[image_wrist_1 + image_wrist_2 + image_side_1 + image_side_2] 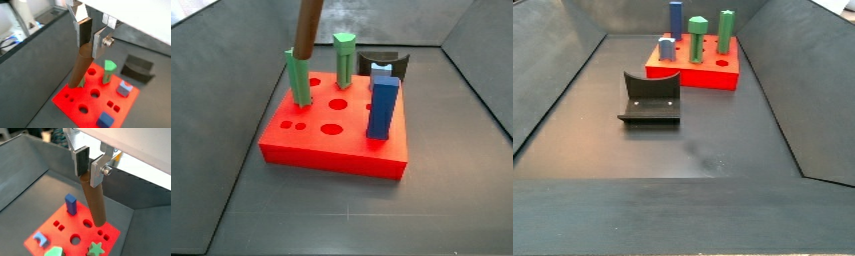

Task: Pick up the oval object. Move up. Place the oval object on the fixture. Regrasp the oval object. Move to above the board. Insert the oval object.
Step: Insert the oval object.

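Observation:
My gripper (91, 48) (89, 177) is shut on the top end of the oval object (80, 67) (95, 203), a long brown peg hanging down and slightly tilted. In a side view the oval object (306, 25) hangs above the back left part of the red board (338, 135), its lower end just over a green peg (298, 80). The gripper itself is cut off in that view. The board (77, 102) (63, 230) (714, 72) lies under the peg in both wrist views. The dark fixture (381, 62) (651, 100) (137, 67) stands bare beside the board.
On the board stand two green pegs (344, 60) (727, 30), a tall blue peg (382, 105) (70, 203) and a short blue piece (125, 89). Several holes (330, 128) are open. Grey walls (553, 70) enclose the dark floor (700, 150).

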Robot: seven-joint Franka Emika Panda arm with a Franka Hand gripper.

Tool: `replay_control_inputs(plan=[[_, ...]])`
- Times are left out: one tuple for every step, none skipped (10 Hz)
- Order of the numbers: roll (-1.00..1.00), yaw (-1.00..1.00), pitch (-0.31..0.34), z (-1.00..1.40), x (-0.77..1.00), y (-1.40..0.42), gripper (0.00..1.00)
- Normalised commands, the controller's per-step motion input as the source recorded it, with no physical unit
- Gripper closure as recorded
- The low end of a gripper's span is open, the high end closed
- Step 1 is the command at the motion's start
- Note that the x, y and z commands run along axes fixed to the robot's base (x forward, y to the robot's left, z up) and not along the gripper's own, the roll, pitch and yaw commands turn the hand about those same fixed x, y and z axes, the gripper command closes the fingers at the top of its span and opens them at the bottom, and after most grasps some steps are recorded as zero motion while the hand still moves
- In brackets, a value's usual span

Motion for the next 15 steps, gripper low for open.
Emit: replay_control_inputs(plan=[[-0.06,-1.00,-0.071,-0.12,0.00,-0.04,1.00],[-0.01,-1.00,-0.033,-0.15,0.00,0.00,1.00],[0.00,-1.00,-0.019,-0.15,0.00,0.00,1.00],[0.00,-1.00,-0.030,-0.15,0.00,0.00,1.00],[-0.03,-1.00,-0.051,-0.11,0.00,0.00,1.00],[-0.12,-1.00,-0.094,-0.06,0.00,-0.04,1.00],[-0.20,-0.91,-0.156,-0.05,0.00,-0.08,1.00],[-0.25,-0.86,-0.196,-0.03,0.00,-0.08,1.00],[-0.40,-0.71,-0.276,0.00,0.00,0.00,1.00],[-0.50,-0.57,-0.260,0.01,0.08,0.00,1.00],[-0.50,-0.53,-0.243,0.09,0.07,0.00,1.00],[-0.50,-0.54,-0.240,0.09,0.04,0.00,1.00],[-0.32,-0.74,-0.203,-0.06,0.00,-0.05,1.00],[-0.13,-0.93,-0.010,-0.29,0.00,-0.04,1.00],[-0.12,-0.93,-0.010,-0.29,0.00,-0.03,1.00]])
